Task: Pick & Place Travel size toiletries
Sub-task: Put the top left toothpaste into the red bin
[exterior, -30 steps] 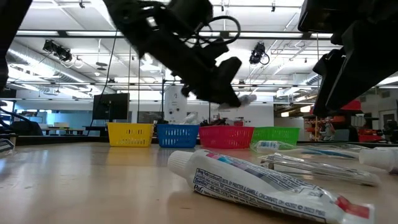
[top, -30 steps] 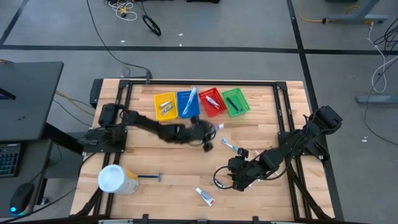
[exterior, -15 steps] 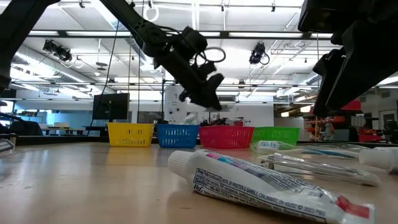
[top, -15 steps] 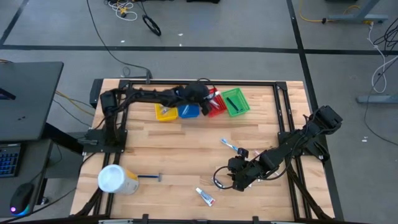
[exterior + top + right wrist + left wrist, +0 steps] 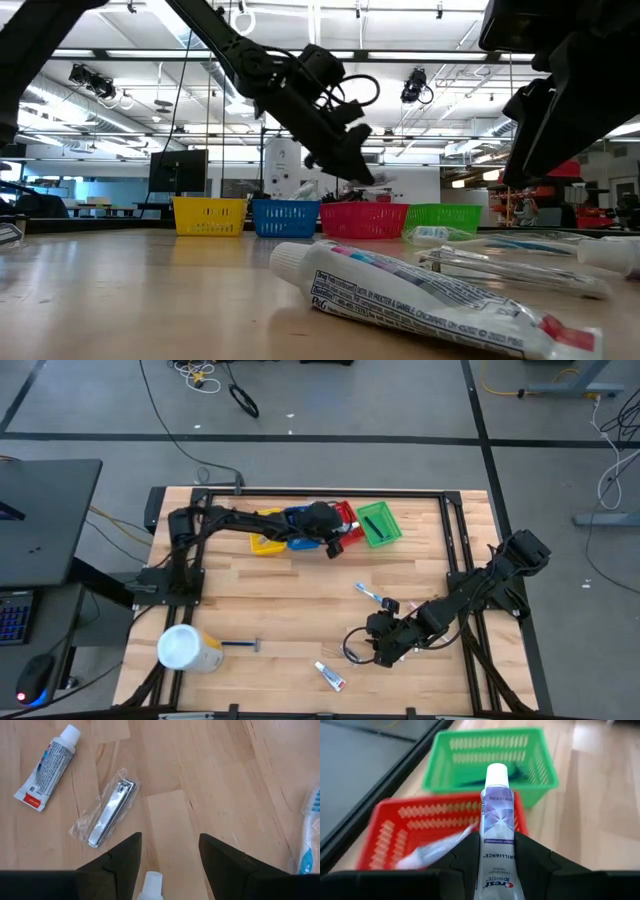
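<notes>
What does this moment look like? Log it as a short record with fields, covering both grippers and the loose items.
left gripper: shut on a toothpaste tube, above the red basket
right gripper: open, low over the table
ahead of right gripper: nail clipper in clear wrap, small tube
green basket: next to the red one
big container: near the left front corner

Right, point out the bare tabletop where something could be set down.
Free: the wood between the baskets and the right hand, left of the toothbrush. Crowded: around the right hand and the basket row, under the left hand.
</notes>
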